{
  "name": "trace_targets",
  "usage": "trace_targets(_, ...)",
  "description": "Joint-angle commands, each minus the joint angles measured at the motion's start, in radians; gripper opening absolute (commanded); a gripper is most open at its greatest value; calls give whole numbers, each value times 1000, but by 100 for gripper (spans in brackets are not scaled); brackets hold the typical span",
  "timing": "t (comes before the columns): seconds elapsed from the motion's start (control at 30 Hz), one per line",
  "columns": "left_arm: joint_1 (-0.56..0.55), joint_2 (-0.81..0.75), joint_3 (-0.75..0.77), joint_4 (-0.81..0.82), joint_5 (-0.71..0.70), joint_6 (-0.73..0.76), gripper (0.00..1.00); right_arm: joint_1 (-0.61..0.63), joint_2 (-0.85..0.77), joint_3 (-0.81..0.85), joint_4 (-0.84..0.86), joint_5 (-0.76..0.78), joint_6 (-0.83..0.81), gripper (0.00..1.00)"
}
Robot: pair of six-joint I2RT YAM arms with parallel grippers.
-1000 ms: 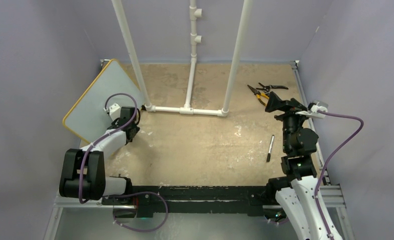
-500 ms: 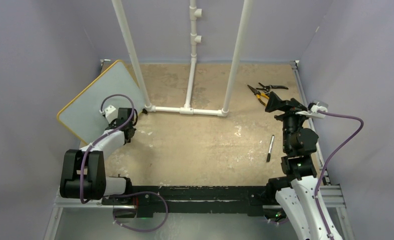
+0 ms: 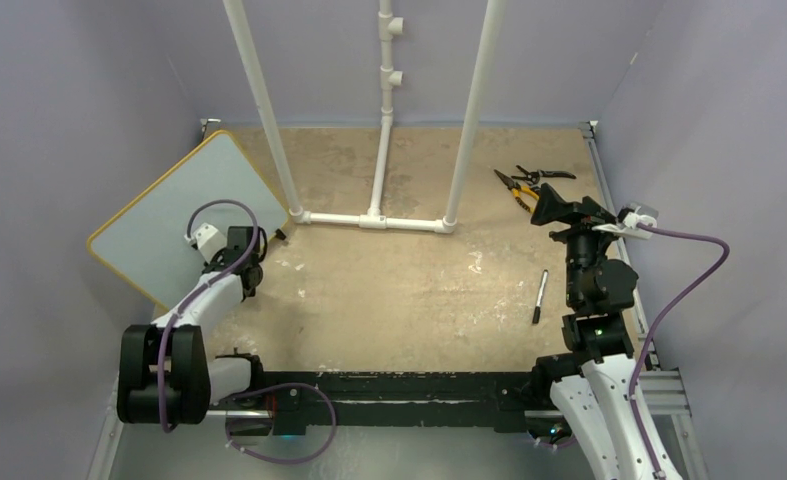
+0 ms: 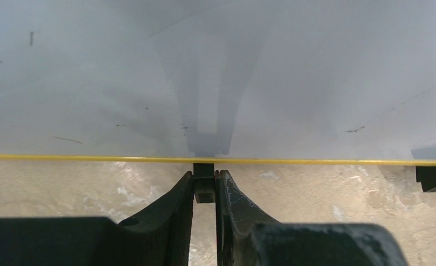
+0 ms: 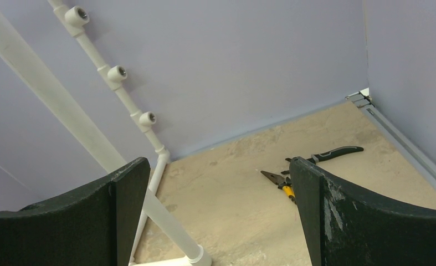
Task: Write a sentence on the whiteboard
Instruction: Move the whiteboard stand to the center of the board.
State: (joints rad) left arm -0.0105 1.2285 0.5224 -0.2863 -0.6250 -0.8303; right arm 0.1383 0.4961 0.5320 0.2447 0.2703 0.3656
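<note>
No word can be read on the whiteboard (image 3: 159, 225): in my left wrist view its pale grey face carries only a few faint dark flecks and short scratch-like marks, with soft shadows of my fingers. The board sits at about 9 o'clock on the table (image 3: 409, 290), hard by the left wall. From above it is turned like a diamond, its long axis running from 8 o'clock to 2 o'clock and one corner pointing toward the back wall. It does not lie flat but is tipped up. My left gripper (image 3: 243, 256) is pinched narrow on a small black foot (image 4: 204, 185) just under the board's thin yellow frame (image 4: 93, 157), on the long edge that faces the middle of the table. My right gripper (image 5: 218, 166) hangs raised at about 3 o'clock, its fingers spread wide and holding nothing. Below it a black marker (image 3: 539, 296) lies on the table, pointing roughly 12 to 6 o'clock. Pliers (image 3: 525, 184) rest at 1 o'clock, beside the white PVC pipe frame (image 3: 374, 218).
</note>
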Motion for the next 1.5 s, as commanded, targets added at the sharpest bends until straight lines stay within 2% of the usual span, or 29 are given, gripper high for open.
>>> trace_targets(0.0, 9, -78, -17, -43, -86, -27, 0, -3, -11, -1, 4, 1, -7, 99)
trace_targets(0.47, 9, -324, -110, -48, -76, -18, 0, -2, -1, 6, -5, 9, -4, 99)
trace_targets(0.8, 9, -318, -98, -28, -4, 6, 0, -2, 20, 14, 22, -30, -47, 99)
trace_targets(1.03, 9, -277, -40, -116, 71, 5, 0, -2, 18, 15, 22, -34, -48, 99)
trace_targets(1.47, 9, -334, -118, -152, 192, -42, 0, -3, 21, 11, 27, -34, -47, 99)
